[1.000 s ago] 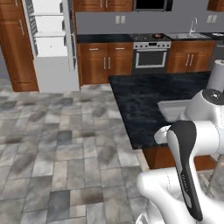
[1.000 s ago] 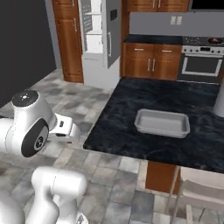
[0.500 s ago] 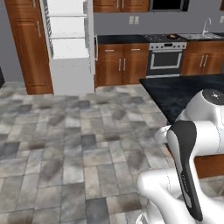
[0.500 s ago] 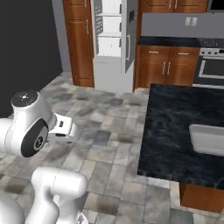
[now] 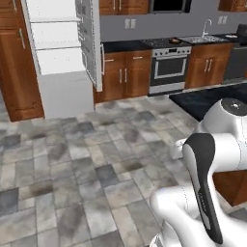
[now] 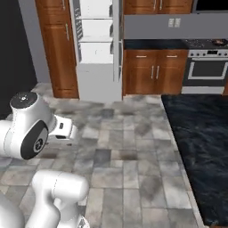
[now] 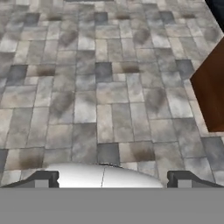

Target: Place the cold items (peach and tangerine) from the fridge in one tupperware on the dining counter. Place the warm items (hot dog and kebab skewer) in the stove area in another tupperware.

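hand view: pincer (image 7: 112,183) spread and empty above the floor (image 7: 87,87). base views: fridge (image 5: 62,53) stands open ahead; can't tell whether peach and tangerine are in view. risk: clipping the door (image 5: 90,43) or surface (image 6: 200,147) corner.

Grey stone-tile floor (image 5: 72,164), steel oven (image 5: 168,68) between wooden cabinets (image 5: 123,75).

**Tiled floor and dark stone desk**

The grey mottled stone-tile floor (image 5: 87,159) spreads bare between the cabinets. At its right edge stands the black marbled stone-topped desk (image 6: 202,133) with brown wooden sides. White fridge shelves (image 6: 95,29) show behind the open fridge door.
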Controlling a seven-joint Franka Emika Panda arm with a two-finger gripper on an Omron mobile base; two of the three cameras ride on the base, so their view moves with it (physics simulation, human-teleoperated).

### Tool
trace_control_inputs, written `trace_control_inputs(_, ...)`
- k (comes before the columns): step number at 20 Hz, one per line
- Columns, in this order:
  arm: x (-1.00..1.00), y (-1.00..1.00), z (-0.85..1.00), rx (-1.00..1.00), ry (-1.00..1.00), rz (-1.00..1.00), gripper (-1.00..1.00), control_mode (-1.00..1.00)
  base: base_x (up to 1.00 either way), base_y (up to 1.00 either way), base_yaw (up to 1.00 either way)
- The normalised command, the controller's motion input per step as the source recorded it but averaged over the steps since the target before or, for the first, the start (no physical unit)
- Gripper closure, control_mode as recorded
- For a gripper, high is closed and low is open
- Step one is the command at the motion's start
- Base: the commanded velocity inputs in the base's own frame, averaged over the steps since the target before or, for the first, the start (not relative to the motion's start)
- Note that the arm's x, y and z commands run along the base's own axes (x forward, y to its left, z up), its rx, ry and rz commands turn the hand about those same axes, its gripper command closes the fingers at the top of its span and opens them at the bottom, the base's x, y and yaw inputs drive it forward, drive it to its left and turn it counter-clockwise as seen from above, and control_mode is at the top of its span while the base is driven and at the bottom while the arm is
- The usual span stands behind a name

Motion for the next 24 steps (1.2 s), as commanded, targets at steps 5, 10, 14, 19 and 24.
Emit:
trace_control_inputs(5, 0.0, 0.0, 0.0, 0.0, 0.0, 0.0, -1.0, 1.0, 0.88, 0.75, -0.55)
trace_control_inputs(10, 0.0, 0.0, 0.0, 0.0, 0.0, 0.0, -1.0, 1.0, 0.95, 0.7, -0.53)
trace_control_inputs(14, 0.0, 0.0, 0.0, 0.0, 0.0, 0.0, -1.0, 1.0, 1.0, 0.63, -0.46)
trace_control_inputs(19, 0.0, 0.0, 0.0, 0.0, 0.0, 0.0, -1.0, 1.0, 1.0, 0.73, -0.44)
trace_control_inputs(24, 0.0, 0.0, 0.0, 0.0, 0.0, 0.0, -1.0, 1.0, 1.0, 0.84, -0.39)
